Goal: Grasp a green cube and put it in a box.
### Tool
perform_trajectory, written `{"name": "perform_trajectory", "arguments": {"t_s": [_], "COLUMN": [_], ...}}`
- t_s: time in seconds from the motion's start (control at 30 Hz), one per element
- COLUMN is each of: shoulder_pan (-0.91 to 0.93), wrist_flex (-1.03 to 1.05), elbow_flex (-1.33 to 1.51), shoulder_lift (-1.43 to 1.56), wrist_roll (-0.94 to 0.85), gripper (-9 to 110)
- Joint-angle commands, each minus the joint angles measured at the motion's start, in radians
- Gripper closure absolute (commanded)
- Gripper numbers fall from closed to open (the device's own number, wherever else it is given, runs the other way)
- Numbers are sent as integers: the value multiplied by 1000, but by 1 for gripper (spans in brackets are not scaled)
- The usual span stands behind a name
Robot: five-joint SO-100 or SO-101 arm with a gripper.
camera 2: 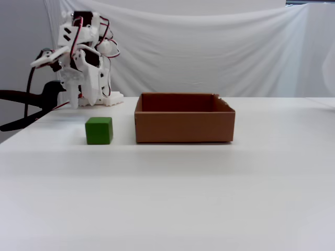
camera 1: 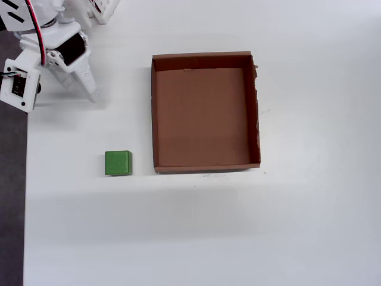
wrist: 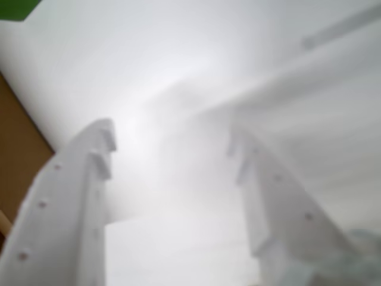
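Note:
The green cube (camera 1: pixel 118 162) sits on the white table, just left of the box's near-left corner in the overhead view. It also shows in the fixed view (camera 2: pixel 99 130). The box (camera 1: pixel 202 113) is an empty brown cardboard tray (camera 2: pixel 184 128). My white gripper (camera 1: pixel 84 92) hangs over the table's far-left part, well behind the cube and apart from it (camera 2: pixel 85 102). In the blurred wrist view the gripper (wrist: pixel 172 134) is open with nothing between the fingers (wrist: pixel 89 196). A corner of the cube (wrist: pixel 18 7) and a strip of the box (wrist: pixel 18 155) show at the left edge.
The arm's base (camera 1: pixel 101 9) stands at the table's far-left corner. A black clamp (camera 2: pixel 26 102) sticks out left of the arm. The table's left edge (camera 1: pixel 25 190) borders dark floor. A white cloth (camera 2: pixel 209 47) hangs behind the table.

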Motion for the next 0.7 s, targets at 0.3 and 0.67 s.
{"name": "perform_trajectory", "arguments": {"t_s": [0.3,0.67], "shoulder_pan": [-14,-11], "wrist_flex": [-15,26], "elbow_flex": [-296,-566], "shoulder_lift": [-357,-736], "wrist_roll": [-31,-118], "gripper": [78,78]}}
